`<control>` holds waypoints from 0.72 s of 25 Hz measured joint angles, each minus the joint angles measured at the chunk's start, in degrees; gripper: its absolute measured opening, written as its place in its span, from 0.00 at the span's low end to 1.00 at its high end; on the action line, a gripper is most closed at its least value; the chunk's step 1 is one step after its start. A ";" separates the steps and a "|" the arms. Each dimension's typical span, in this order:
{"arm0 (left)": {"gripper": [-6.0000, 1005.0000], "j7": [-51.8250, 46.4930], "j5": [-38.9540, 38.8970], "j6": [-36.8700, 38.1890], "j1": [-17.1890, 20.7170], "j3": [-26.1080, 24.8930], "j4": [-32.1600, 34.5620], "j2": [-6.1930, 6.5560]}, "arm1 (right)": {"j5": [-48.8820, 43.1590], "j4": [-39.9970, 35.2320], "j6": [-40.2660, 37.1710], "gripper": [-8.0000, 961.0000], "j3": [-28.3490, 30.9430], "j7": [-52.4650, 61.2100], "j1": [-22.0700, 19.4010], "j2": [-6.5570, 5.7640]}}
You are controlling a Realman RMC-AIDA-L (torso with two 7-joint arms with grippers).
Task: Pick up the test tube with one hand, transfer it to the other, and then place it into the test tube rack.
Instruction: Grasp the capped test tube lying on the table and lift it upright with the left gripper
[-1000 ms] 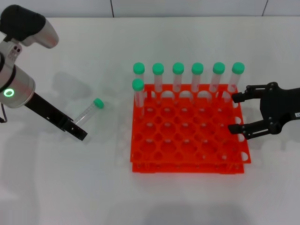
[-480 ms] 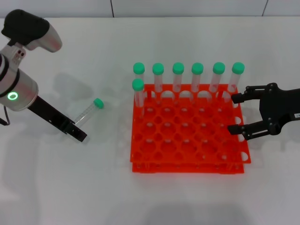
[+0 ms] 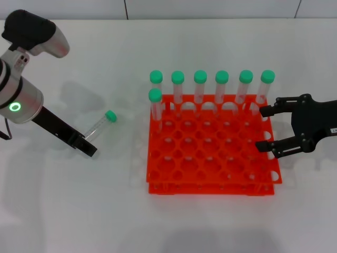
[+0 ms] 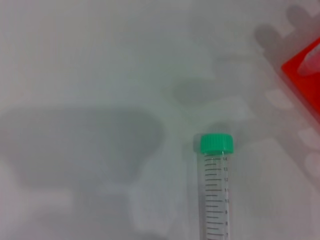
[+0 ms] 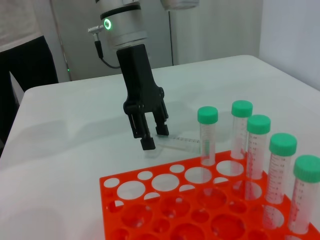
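From the head, the test tube [image 3: 99, 125] lies flat on the white table [image 3: 79, 211], green cap pointing away toward the test tube rack [image 3: 210, 147], tapered end at the left gripper [image 3: 88, 146]. That gripper is lowered to the table with its tips at the tube's lower end. The right gripper [image 3: 266, 128] hovers at the rack's right edge, fingers spread wide, holding nothing. Seven capped tubes [image 3: 210, 87] stand in the rack's far rows.

The left wrist view shows the tube [image 4: 215, 185] lying on the table, cap farthest from the camera.

From the right wrist, the left gripper [image 5: 152, 137] straddles the lying tube [image 5: 182, 141], fingers slightly apart on either side of it.
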 joint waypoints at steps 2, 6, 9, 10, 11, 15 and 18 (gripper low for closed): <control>0.68 -0.40 0.00 -0.39 0.00 -0.05 -0.03 0.00 | 0.00 0.00 0.00 0.89 0.11 0.00 0.01 0.00; 0.62 -0.83 -0.01 -0.60 0.00 -0.19 -0.59 0.00 | 0.00 0.00 0.00 0.89 0.29 -0.02 0.15 0.00; 0.57 -1.77 -0.06 -0.64 -0.07 -0.45 -1.49 0.27 | 0.00 -0.18 0.00 0.89 0.28 -0.04 0.35 -0.01; 0.55 -2.03 -0.14 -0.69 -0.21 -0.50 -2.09 0.47 | 0.00 -0.33 0.00 0.89 0.28 -0.06 0.36 -0.01; 0.54 -2.13 -0.24 -0.76 -0.40 -0.53 -2.70 0.68 | 0.00 -0.43 0.00 0.89 0.28 -0.08 0.36 -0.01; 0.30 -2.11 -0.36 -0.82 -0.68 -0.52 -3.14 0.85 | 0.01 -0.52 0.00 0.89 0.32 -0.11 0.37 -0.01; 0.27 -1.95 -0.63 -0.84 -1.14 -0.79 -2.98 0.75 | 0.05 -0.34 0.02 0.89 0.35 -0.14 0.36 -0.12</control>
